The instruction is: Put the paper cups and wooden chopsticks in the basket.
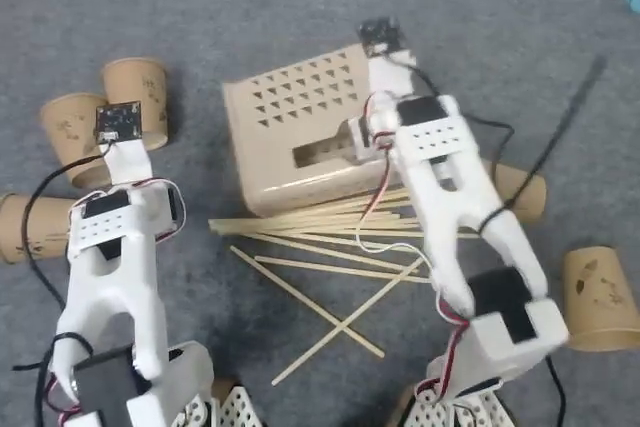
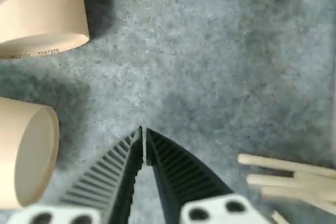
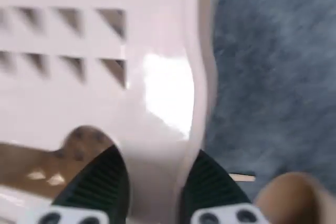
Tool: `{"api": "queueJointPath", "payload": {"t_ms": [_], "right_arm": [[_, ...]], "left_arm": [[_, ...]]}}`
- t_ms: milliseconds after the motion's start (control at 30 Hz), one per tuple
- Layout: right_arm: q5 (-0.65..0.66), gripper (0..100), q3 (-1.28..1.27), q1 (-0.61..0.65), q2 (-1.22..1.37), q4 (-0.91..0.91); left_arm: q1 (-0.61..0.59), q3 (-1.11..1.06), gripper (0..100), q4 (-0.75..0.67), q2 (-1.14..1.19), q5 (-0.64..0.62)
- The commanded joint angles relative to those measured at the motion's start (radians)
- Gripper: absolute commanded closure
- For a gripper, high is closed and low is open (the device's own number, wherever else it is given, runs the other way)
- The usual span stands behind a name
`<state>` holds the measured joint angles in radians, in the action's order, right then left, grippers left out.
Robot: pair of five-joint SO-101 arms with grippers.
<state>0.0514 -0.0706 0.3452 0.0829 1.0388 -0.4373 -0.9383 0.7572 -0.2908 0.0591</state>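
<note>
The beige basket [image 1: 300,132] lies tipped over mid-table, a perforated wall facing up. My right gripper [image 3: 155,182] is shut on the basket's wall [image 3: 157,87] at its right end, one finger on each side. My left gripper [image 2: 143,140] is shut on nothing and hangs over bare carpet. Two paper cups [image 1: 135,97] [image 1: 70,132] lie on their sides just beyond it, and a third [image 1: 30,227] lies on its side at the left edge. Wooden chopsticks [image 1: 320,247] lie scattered in front of the basket. Another cup [image 1: 520,192] lies behind the right arm, and one more cup [image 1: 600,297] lies at the far right.
Grey carpet [image 1: 500,47] covers the table. A black cable [image 1: 570,117] runs across the back right. Both arm bases stand at the near edge. Open carpet lies behind the basket and between the two arms near the front.
</note>
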Motion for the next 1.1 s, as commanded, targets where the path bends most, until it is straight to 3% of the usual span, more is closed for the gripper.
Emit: {"api": "queueJointPath", "payload": {"t_ms": [0, 367, 567, 1067], "right_arm": [[0.17, 99.0, 0.137, -0.039, -0.16, 0.059], [0.529, 99.0, 0.39, -0.094, -0.22, -0.005], [0.594, 99.0, 0.388, -0.084, -0.179, -0.114], [0.822, 97.6, 0.367, 0.058, 0.068, -0.074]], "left_arm": [[0.006, 0.039, 99, -0.026, 0.0, 0.012], [0.006, 0.038, 99, -0.026, 0.0, 0.012], [0.005, 0.036, 99, -0.026, 0.0, 0.012], [0.005, 0.038, 99, -0.026, 0.0, 0.012]]}}
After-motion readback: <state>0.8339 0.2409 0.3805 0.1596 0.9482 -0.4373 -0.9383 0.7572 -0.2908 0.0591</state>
